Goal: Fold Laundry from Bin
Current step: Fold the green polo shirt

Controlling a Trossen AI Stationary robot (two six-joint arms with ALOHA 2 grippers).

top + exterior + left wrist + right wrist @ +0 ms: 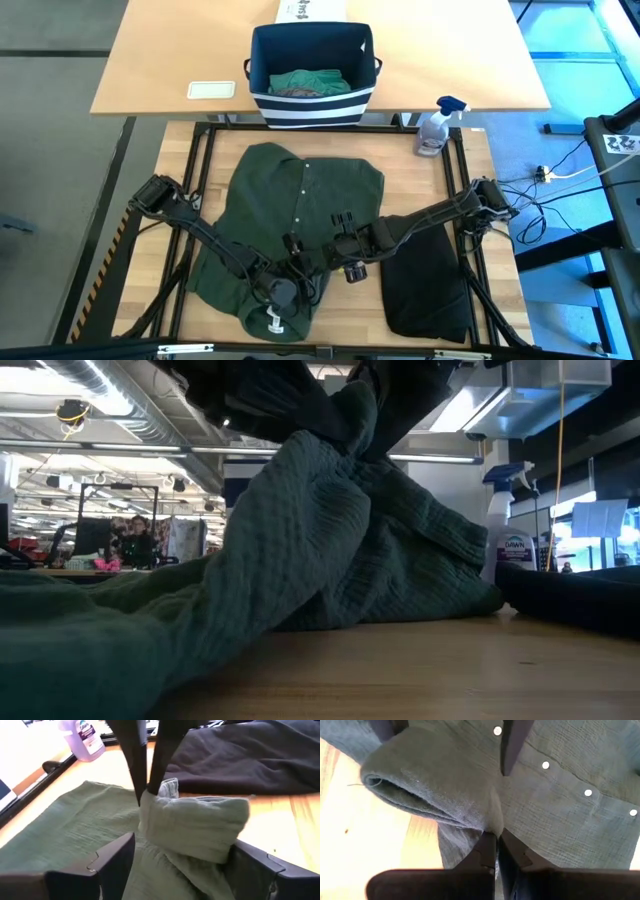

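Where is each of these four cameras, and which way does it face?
High: overhead, looking down on both arms, the green shirt and the bin.
Low: at table height, looking across; shirt fills it, arms above.
Left wrist: past its open end effector at a shirt fold pinched by the right end effector.
Right wrist: its shut fingers pinching that fold.
All four share the shirt.

The soft, crinkly button-up shirt point(300, 200) is dark green with small white buttons point(545, 765). The folded cloth point(428, 285) beside it is black. The boxy fabric bin point(311, 72) is dark navy with white stripes low down. The bundled cloth point(310, 82) inside is teal-green. The plastic spray bottle point(436, 128) is clear with a blue top. The wooden table point(480, 180) is light tan.
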